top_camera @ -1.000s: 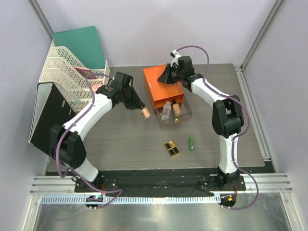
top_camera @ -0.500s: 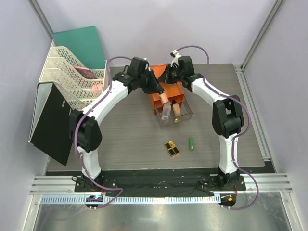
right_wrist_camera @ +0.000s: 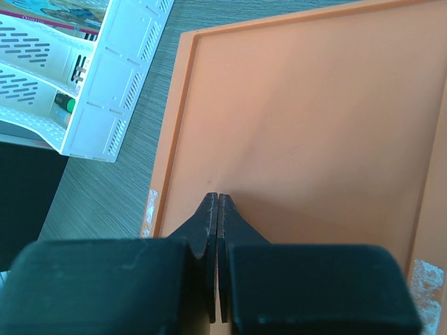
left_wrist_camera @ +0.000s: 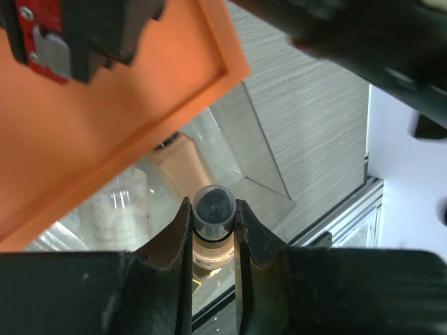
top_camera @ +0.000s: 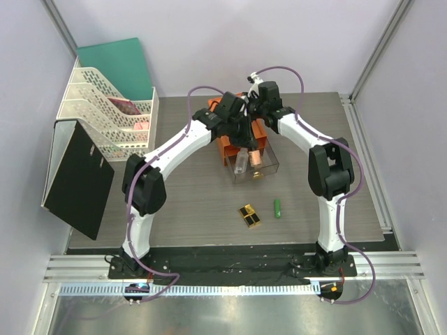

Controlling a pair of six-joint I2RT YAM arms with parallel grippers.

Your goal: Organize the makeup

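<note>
My left gripper (top_camera: 244, 142) is shut on a peach-filled clear bottle with a dark cap (left_wrist_camera: 212, 209) and holds it over the open clear drawer (top_camera: 269, 165) of the orange drawer box (top_camera: 262, 131). A peach bottle (top_camera: 256, 159) and a clear bottle (top_camera: 241, 165) lie in the drawer; both also show in the left wrist view (left_wrist_camera: 180, 162) (left_wrist_camera: 120, 209). Two black-and-gold lipstick cases (top_camera: 249, 216) and a small green tube (top_camera: 277, 208) lie on the table in front of the drawer. My right gripper (right_wrist_camera: 218, 199) is shut and empty, its tips against the orange box top (right_wrist_camera: 314, 105).
A white stacked paper tray (top_camera: 98, 112) stands at the back left, also in the right wrist view (right_wrist_camera: 105, 77). A green board (top_camera: 119, 66) leans behind it and a black folder (top_camera: 77, 178) in front. The two arms meet over the orange box.
My left arm has swung right with the peach bottle, from above the table left of the orange box to above the open drawer. The right arm has not moved.
</note>
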